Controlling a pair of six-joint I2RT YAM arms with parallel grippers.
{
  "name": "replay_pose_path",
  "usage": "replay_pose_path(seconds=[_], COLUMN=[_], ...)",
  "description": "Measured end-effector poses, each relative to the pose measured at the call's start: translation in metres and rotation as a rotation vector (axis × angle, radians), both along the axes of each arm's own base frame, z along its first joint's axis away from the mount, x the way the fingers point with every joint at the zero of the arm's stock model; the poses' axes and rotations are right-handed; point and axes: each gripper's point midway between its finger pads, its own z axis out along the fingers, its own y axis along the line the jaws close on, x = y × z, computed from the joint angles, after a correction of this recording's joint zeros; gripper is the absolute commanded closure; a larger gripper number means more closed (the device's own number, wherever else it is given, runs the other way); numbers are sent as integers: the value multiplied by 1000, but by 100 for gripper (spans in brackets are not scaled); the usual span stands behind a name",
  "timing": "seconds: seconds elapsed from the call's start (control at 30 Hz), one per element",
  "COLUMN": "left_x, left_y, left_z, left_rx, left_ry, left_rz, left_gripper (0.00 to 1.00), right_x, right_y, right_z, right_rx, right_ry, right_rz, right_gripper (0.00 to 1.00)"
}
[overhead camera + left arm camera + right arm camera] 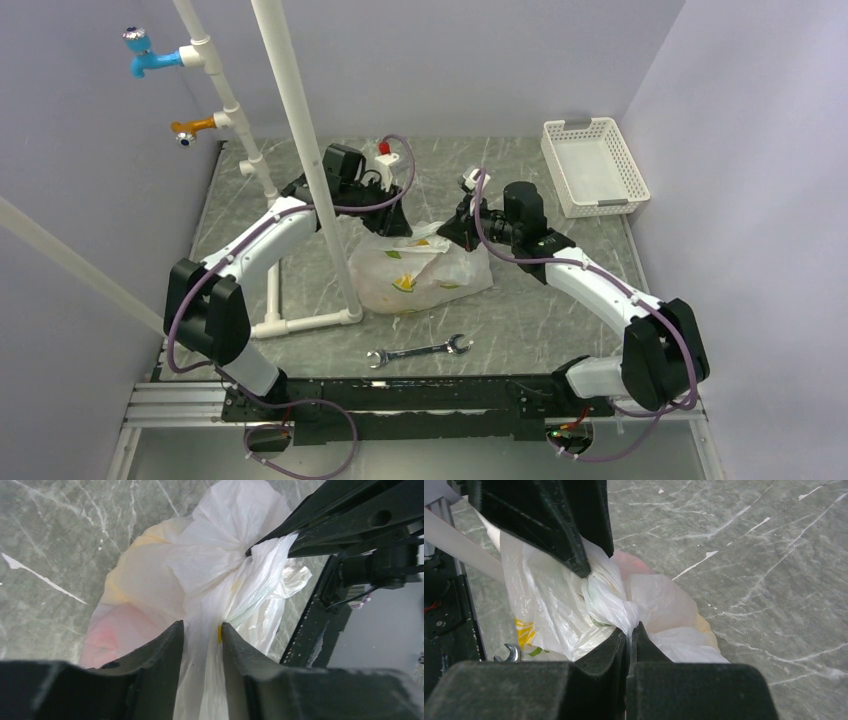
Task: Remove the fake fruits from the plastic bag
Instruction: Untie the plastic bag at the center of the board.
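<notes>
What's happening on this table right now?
Two robot arms handle a thin white plastic bag printed with citrus slices on the grey marbled table. The right end effector is shut on a bunched fold. The left end effector has a strand between its fingers; whether it grips is unclear. Pink and yellow shapes show through the film; nothing is out.

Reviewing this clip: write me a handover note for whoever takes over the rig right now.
Right pincer: shut on the bunched top of the plastic bag.
Left pincer: fingers either side of a bag fold; clamped or not, unclear.
Bag lies on the table; fruits show pink and yellow through the film.
Done: nothing out yet.
To do: open the bag, lift out the fruits.
</notes>
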Motion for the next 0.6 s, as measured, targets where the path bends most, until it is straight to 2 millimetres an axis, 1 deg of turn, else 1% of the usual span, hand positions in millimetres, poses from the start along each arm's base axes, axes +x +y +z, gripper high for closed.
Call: replay_pose_path(seconds=[0.03, 0.1, 0.13, 0.23, 0.3, 0.37, 0.47, 0.5, 0.57, 0.6], left_x=[1, 3, 4, 10, 17, 20, 19, 20, 20, 20], left_y=[1, 3, 5, 10, 21, 37, 58, 65, 75, 80], left_z=[-1, -3, -4, -5, -3, 3, 22, 31, 46, 53], left_rx=[9, 24, 32, 76, 114, 143, 138, 129, 104, 94], left_ry=[-4, -7, -10, -39, -82, -138, -221, -259, -314, -341], left_rz=[5, 18, 26, 76, 141, 217, 317, 355, 412, 439], left_gripper=[76, 95, 100, 100, 100, 100, 100, 100, 100, 100], right_x=[0, 1, 1, 3, 8, 12, 20, 24, 37, 49], right_y=[0, 0, 0, -1, -7, -12, -12, -12, -7, -2], right_z=[0, 0, -1, -3, -5, -5, 3, 7, 20, 30], right_rx=[-1, -4, -5, -14, -22, -18, 12, 22, 40, 52], right_ry=[-2, -2, -3, -6, -7, -4, -7, -6, -6, -10], right_rz=[-3, -8, -12, -37, -84, -130, -184, -198, -218, -233], right_gripper=[100, 100, 100, 100, 100, 100, 100, 100, 100, 100])
